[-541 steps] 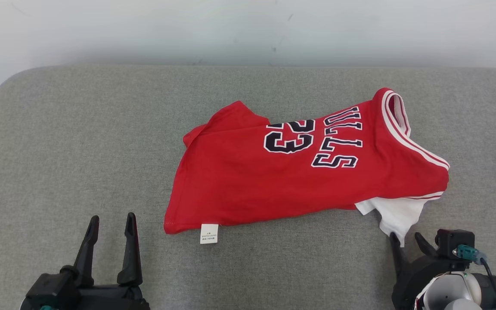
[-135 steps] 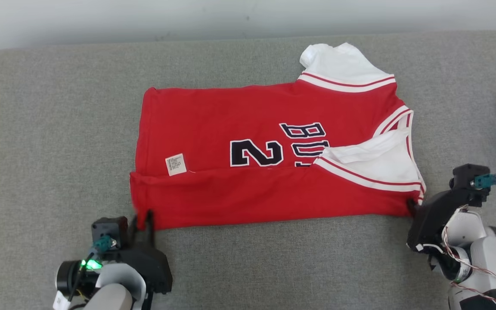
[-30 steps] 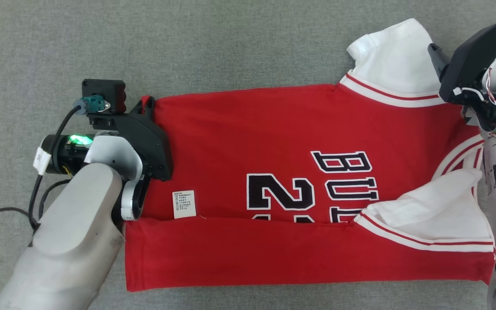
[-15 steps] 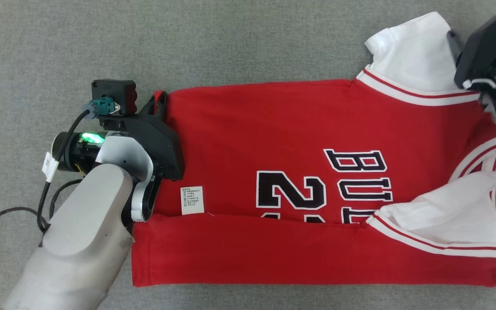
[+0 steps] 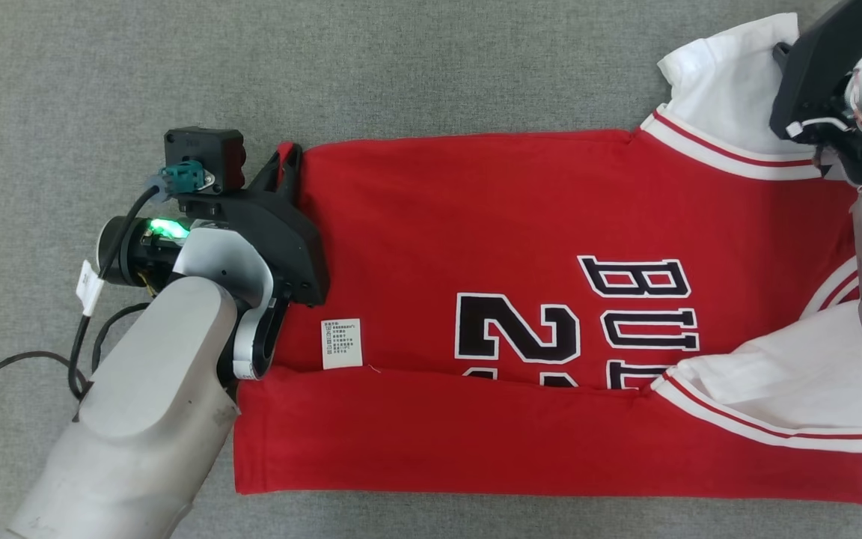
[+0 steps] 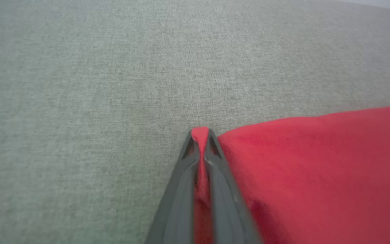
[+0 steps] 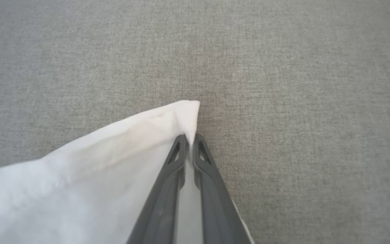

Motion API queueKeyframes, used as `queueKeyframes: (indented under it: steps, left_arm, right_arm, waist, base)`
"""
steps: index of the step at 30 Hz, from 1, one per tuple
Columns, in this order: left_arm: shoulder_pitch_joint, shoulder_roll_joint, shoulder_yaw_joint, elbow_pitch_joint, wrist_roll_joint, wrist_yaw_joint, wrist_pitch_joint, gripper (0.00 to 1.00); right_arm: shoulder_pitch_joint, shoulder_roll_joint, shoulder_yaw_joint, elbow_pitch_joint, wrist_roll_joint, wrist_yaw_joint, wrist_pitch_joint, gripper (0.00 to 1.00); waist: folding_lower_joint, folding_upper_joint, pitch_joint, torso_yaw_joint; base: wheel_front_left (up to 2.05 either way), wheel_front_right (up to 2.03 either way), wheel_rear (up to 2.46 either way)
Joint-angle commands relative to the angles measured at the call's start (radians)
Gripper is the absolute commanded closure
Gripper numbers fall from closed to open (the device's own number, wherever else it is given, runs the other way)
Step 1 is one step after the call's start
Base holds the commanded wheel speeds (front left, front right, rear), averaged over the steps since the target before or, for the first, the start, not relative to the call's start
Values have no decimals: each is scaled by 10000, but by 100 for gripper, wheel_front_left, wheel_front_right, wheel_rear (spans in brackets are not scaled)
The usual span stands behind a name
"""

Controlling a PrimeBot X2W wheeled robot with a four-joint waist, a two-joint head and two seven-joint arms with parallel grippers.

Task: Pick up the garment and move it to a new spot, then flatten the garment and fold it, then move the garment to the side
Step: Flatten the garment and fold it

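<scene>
- Jersey: red, spread flat on the grey cushion, hem toward the robot's left and neck end toward its right. The near edge is folded up over the lower part of the black number and letters.
- The far hem corner is pinched by the left gripper. In the left wrist view a strip of red cloth is seen clamped between the closed fingers.
- That grip is unchanged from a second ago.
- The white far sleeve is pinched at its tip by the right gripper. In the right wrist view the fingers are pressed together on white cloth, with a point of it standing out past the tips.
- A second ago this gripper was held beside the sleeve and had not yet been closed on it.
- A white label is seen on the red cloth just above the fold, near the left forearm.
- The other white sleeve is laid across the fold at the right.
- Since a second ago the whole head view has been shifted, so the jersey appears further right in the picture; its lay on the cushion is unchanged.
- Four and a half seconds ago both grippers were at the jersey's near edge; they are now at its far edge.
</scene>
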Motion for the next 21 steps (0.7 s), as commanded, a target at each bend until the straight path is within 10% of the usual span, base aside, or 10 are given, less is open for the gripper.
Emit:
queueKeyframes:
  steps: [1, 21]
  left_arm:
    - [403, -38, -160, 458, -130, -29, 146, 100]
    - [734, -88, 671, 675, -168, 424, -2520, 100]
  right_arm:
    - [408, -136, 158, 68, 118, -26, -93, 100]
    - [1286, -346, 585, -741, 1719, -27, -3047, 100]
  waist:
    - [2, 2, -49, -52]
    - [2, 2, -1349, -432]
  base:
    - [0, 0, 0]
    - [0, 0, 0]
